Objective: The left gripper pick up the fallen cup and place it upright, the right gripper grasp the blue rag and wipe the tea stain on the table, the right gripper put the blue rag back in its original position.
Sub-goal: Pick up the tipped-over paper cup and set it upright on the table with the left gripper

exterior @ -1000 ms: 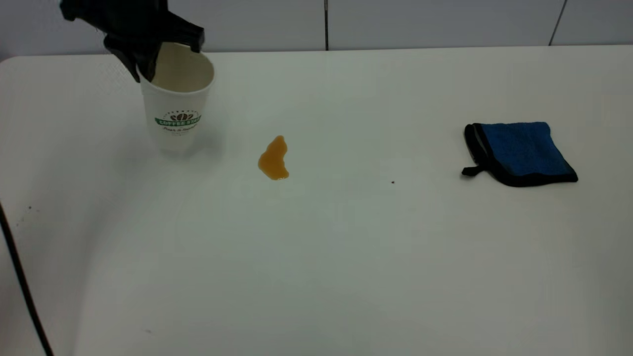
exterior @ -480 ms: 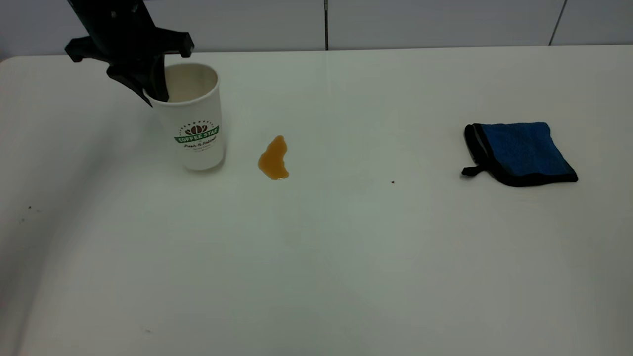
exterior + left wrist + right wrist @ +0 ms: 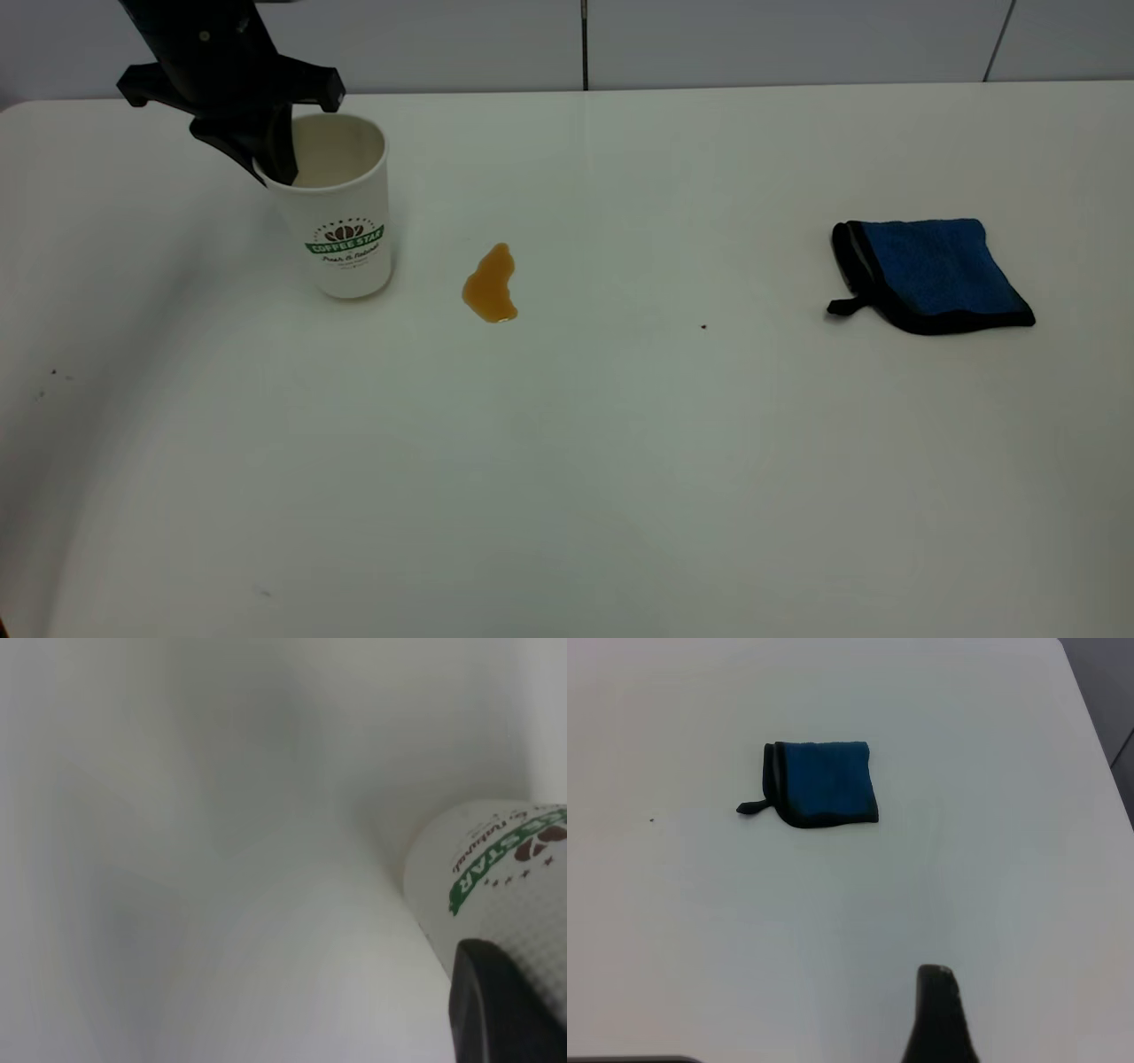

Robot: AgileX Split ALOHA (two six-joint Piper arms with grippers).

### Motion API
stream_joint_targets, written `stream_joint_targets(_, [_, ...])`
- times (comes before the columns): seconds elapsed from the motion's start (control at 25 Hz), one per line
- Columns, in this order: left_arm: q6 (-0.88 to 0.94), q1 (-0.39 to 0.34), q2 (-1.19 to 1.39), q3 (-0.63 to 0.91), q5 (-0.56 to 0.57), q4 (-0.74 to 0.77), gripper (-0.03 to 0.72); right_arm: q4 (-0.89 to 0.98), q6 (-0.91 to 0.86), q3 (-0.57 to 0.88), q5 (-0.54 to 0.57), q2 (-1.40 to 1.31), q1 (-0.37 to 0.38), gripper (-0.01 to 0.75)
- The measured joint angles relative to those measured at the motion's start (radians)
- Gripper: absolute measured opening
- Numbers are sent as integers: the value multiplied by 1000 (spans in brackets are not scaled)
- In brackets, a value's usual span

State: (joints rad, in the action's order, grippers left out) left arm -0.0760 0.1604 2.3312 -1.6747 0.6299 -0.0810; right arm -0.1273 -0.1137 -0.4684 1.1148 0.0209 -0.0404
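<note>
Your left gripper (image 3: 276, 159), the black perforated claw, sits at the far left of the white smooth bench (image 3: 567, 461), its upper body cut off by the top edge of the exterior view. Its fingers are closed on the rim of the white dimpled paper cup (image 3: 341, 221): one dark finger (image 3: 282, 151) dips inside the cream interior, while the other is hidden against the outer wall. The cup stands upright on the bench, its green "COFFEE STAR" banner facing the camera. In the left wrist view you see only part of the cup's dimpled side (image 3: 496, 895) and a blurred black finger (image 3: 505, 1010) pressed to it; the rest there is bare bench.

The small amber-orange tea puddle (image 3: 490, 285) lies just beside the cup, towards the centre, not touching it. The small folded blue terry rag (image 3: 930, 273) with black edging and a short loop tab lies flat, well apart, on the right side.

Your right gripper does not appear in the exterior view. Its wrist view shows one black fingertip (image 3: 937, 1014) at the frame edge, above the bench and clear of the rag (image 3: 819, 784); you cannot tell how far its fingers are spread.
</note>
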Motion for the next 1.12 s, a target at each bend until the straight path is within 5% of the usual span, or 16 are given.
stream_joint_targets(0.32, [0, 0, 12, 0, -8, 12, 115, 0, 0, 0, 0, 0, 0, 587])
stream_joint_targets(0.72, [2, 0, 18, 0, 10, 12, 493, 0, 0, 0, 0, 0, 0, 587])
stream_joint_targets(1.12, [2, 1, -100, 0, 38, 12, 520, 0, 0, 0, 0, 0, 0, 587])
